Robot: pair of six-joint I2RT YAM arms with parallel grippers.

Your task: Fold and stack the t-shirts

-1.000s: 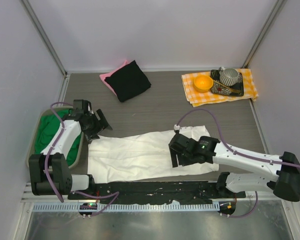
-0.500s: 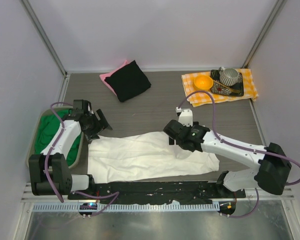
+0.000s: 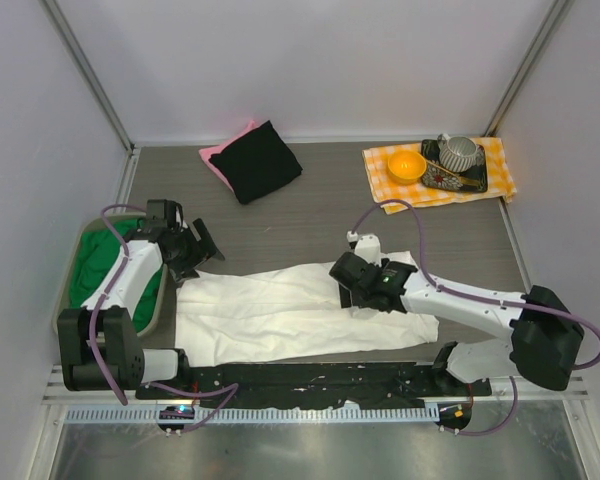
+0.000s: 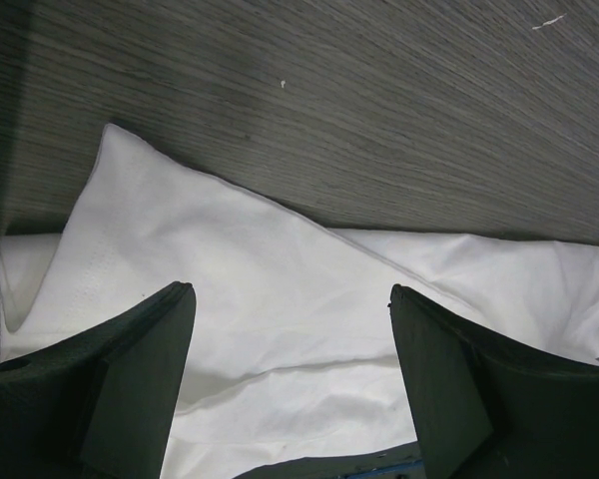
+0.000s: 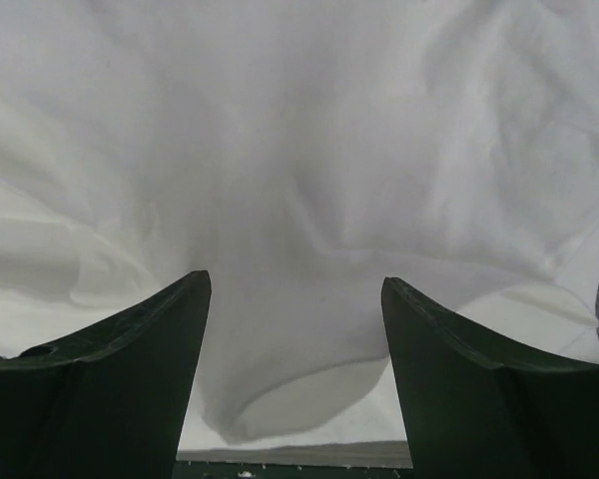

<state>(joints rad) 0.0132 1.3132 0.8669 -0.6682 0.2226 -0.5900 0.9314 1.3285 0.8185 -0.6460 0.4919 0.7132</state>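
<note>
The left arm rose from its base at 7 o'clock and bent toward 12. The left hand (image 3: 188,250) hung over the 9 o'clock end of the white t-shirt (image 3: 280,310), its fingers spread wide with nothing between them. The right arm lay low from its base at 4 o'clock and reached toward 9 across the same shirt. The right hand (image 3: 350,285) sat over the middle of the shirt's right half, also released, gripping nothing. Whether its fingertips touched the fabric could not be told. The shirt stretched sideways along the 6 o'clock part of the surface (image 3: 320,215), its 3 o'clock end partly covered by the right arm. At 11 o'clock a folded black t-shirt (image 3: 262,160) lay on a pink t-shirt (image 3: 216,157), of which only an edge showed. At 9 o'clock a green t-shirt (image 3: 98,270) lay in a bin (image 3: 159,303), partly hidden by the left arm. Only the top view showed these, as well as the checked cloth (image 3: 490,165) at 2 o'clock carrying an orange bowl (image 3: 407,165) and a cup (image 3: 460,152). The left wrist view showed the left hand (image 4: 290,294) above a pointed fold of the white t-shirt (image 4: 230,289) against the bare surface (image 4: 379,120). The right wrist view showed the right hand (image 5: 295,279) over rumpled folds of the white t-shirt (image 5: 299,150), which nearly filled the frame.
</note>
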